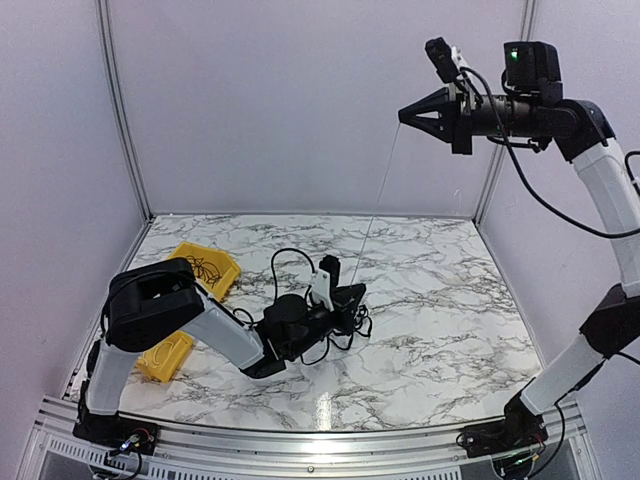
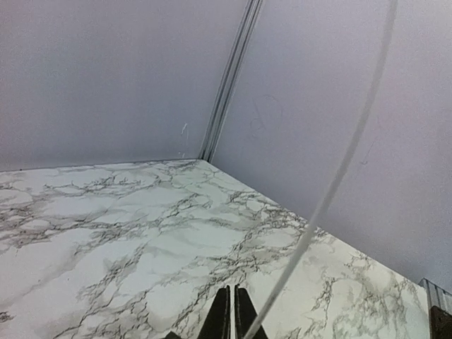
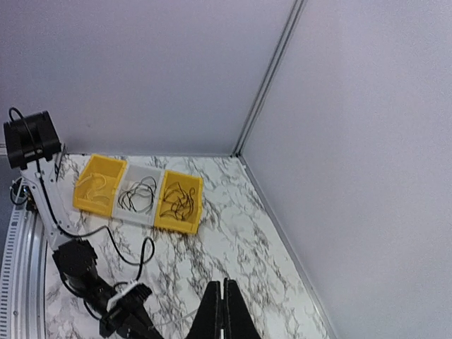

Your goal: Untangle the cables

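Observation:
A thin pale cable (image 1: 385,180) runs taut from my right gripper (image 1: 403,116), raised high near the back wall, down to my left gripper (image 1: 356,293) low on the table. A clump of thin black cables (image 1: 350,322) lies under and beside the left gripper. In the left wrist view the left gripper (image 2: 234,289) has its jaws pressed together. The pale cable (image 2: 339,169) rises from beside its right finger. In the right wrist view the right gripper (image 3: 226,284) is shut, and the cable (image 3: 176,318) shows faintly below it.
A row of bins stands at the left: a yellow bin (image 3: 180,201) and a pale bin (image 3: 138,192) each hold black cables, beside another yellow bin (image 3: 95,191). The yellow bins also show in the top view (image 1: 205,268). The left arm's thick black cable (image 1: 285,255) loops above the table.

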You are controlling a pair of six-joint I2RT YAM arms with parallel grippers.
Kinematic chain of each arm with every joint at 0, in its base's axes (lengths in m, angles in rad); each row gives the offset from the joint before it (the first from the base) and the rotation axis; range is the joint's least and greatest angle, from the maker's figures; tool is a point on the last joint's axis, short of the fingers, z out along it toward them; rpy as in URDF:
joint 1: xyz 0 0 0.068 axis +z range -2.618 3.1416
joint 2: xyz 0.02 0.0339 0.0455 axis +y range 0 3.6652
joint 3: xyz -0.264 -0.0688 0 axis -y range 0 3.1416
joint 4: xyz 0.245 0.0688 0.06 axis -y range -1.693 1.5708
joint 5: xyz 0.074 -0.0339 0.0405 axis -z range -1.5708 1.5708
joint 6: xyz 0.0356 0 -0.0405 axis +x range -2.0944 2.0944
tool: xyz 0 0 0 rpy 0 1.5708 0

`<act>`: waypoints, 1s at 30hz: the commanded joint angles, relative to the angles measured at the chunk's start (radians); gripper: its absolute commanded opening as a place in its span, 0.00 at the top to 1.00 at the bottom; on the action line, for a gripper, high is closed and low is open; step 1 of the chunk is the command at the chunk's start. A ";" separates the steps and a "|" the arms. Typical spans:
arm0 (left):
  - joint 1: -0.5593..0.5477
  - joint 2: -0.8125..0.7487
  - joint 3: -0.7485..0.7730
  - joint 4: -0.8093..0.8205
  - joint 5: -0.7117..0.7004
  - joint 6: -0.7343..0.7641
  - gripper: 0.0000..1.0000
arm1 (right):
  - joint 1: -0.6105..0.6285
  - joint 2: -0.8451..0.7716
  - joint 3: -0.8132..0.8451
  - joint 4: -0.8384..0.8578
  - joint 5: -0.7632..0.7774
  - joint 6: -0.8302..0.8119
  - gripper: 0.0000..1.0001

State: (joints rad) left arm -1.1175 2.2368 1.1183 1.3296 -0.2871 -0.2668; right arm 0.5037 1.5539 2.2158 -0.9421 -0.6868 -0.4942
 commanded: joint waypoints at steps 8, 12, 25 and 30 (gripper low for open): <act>-0.001 -0.211 -0.250 -0.048 0.050 -0.030 1.00 | -0.113 -0.156 -0.741 0.429 0.378 0.052 1.00; -0.001 -0.268 -0.294 -0.077 0.015 -0.050 1.00 | -0.126 -0.166 -0.973 0.520 0.467 -0.002 0.77; -0.002 -0.270 -0.267 -0.143 0.086 -0.025 1.00 | 0.106 -0.146 -1.014 0.324 0.286 -0.308 0.31; -0.005 -0.277 -0.265 -0.150 0.098 -0.027 1.00 | 0.169 -0.074 -0.982 0.357 0.292 -0.301 0.30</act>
State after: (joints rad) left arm -1.1183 1.9705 0.8310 1.1908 -0.2131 -0.3035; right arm 0.6456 1.4265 1.1763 -0.5964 -0.4046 -0.7658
